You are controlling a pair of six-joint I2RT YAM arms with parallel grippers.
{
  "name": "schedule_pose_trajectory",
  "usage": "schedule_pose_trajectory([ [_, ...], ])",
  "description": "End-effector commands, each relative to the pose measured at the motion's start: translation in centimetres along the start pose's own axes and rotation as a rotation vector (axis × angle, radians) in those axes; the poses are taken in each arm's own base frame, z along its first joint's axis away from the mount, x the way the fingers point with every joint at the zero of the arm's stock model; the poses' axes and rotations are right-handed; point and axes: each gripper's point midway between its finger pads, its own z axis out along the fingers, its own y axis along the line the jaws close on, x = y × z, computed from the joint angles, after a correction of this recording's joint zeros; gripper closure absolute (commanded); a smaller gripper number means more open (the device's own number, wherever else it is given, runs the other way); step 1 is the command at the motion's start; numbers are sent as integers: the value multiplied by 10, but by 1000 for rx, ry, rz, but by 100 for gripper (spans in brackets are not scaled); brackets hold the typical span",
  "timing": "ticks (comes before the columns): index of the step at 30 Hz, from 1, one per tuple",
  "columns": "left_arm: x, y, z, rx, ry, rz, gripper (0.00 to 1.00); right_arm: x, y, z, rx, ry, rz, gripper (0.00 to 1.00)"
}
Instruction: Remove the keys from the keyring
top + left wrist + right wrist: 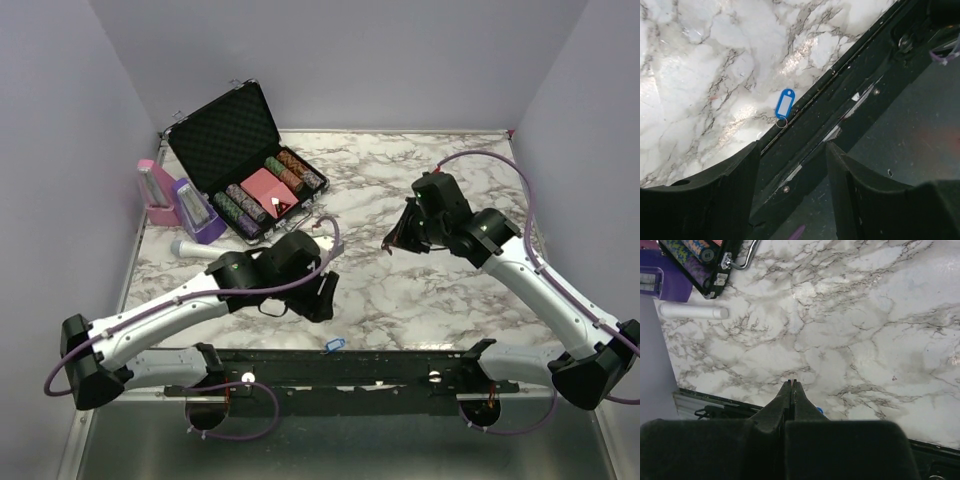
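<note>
The keyring's blue oval tag [335,345] lies at the table's near edge, against the black rail. In the left wrist view the tag [785,104] shows its white label window, with the thin ring [781,122] at its lower end. No key shows on the ring or anywhere on the table. My left gripper [322,295] is open and empty above the near edge [792,147], with the tag just ahead of its fingers. My right gripper [390,245] hovers over the table's middle right, fingers pressed together [792,382]. A sliver of the blue tag [819,410] peeks beside its fingers.
An open black case [245,160] of poker chips stands at the back left, with a pink item [150,190] and a purple item [195,212] beside it. A white cylinder [190,248] lies near the left arm. The black mounting rail [340,365] runs along the near edge.
</note>
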Motion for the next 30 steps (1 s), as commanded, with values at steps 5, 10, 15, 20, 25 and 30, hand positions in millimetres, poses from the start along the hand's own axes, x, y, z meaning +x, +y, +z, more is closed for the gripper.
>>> schedule_pose_trajectory([
  [5,30,-3,62,-77,144,58,37,11,-18,1,72,26,-10,99],
  [10,57,-4,88,-128,265,122,37,15,-20,0,70,43,-17,99],
  [15,74,-6,108,-115,310,137,37,18,-19,-2,57,55,-21,99],
  [20,80,6,119,-162,316,158,37,21,-17,0,43,76,-32,99],
  [25,87,26,129,-242,352,212,39,22,-11,1,19,89,-34,99],
  [30,91,35,137,-270,363,242,43,21,-7,1,7,91,-42,99],
])
